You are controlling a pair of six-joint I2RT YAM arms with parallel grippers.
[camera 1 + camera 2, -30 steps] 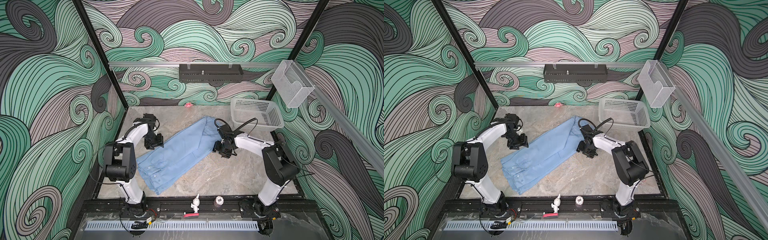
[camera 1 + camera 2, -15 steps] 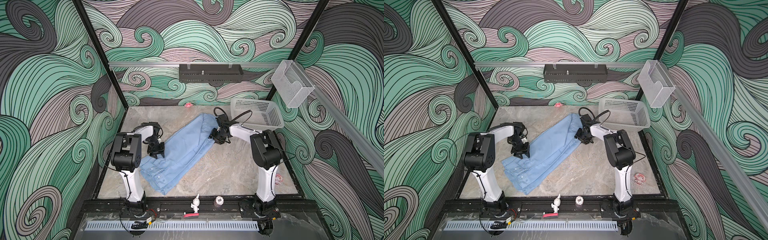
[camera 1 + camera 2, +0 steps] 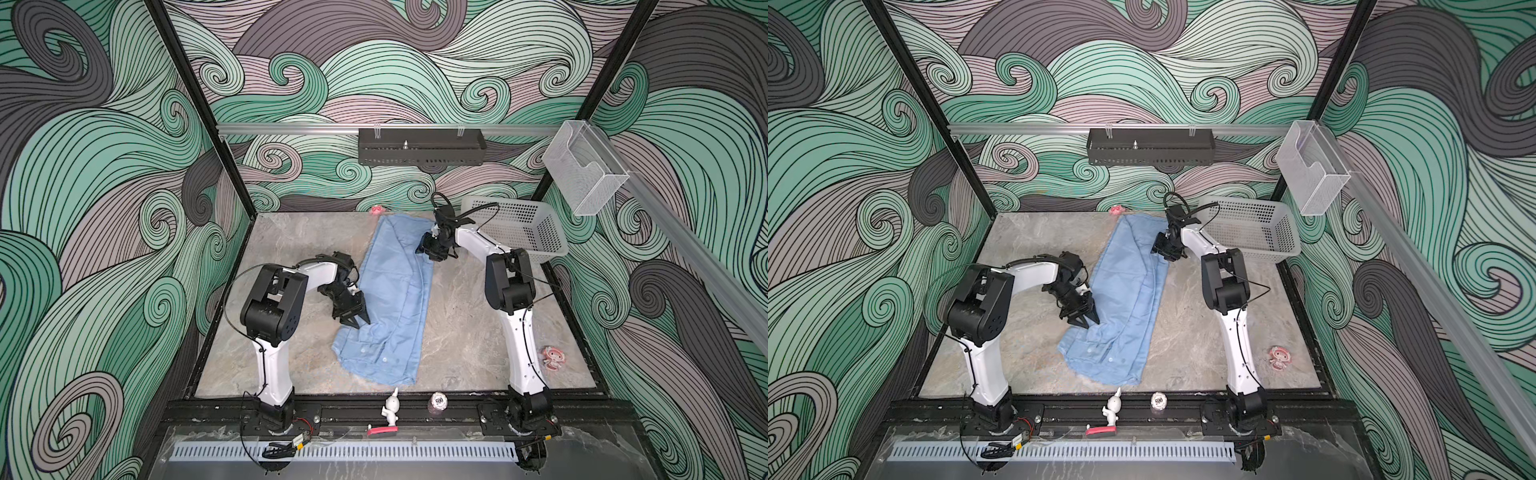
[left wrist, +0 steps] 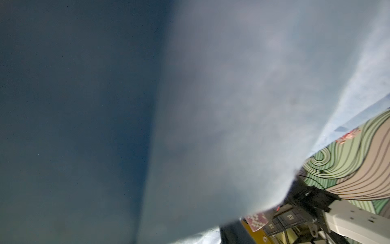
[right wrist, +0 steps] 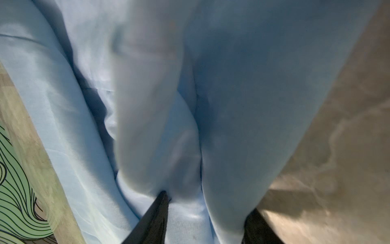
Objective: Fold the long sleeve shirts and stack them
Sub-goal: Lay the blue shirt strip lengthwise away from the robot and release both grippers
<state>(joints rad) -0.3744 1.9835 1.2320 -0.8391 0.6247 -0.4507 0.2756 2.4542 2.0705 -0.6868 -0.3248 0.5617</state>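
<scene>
Light blue button-up shirt (image 3: 390,299) lies stretched in a narrow strip, far end just beside the white perforated basket (image 3: 552,249); right gripper (image 3: 424,250) clasps a bunched fold near the basket, left gripper (image 3: 356,319) pinches the edge farther from it; best move both together, cloth taut, layers aligned; both reach low from raised elbows

Bare table (image 3: 465,332) right of shirt (image 3: 395,299); basket (image 3: 540,237) in far-right corner.
</scene>
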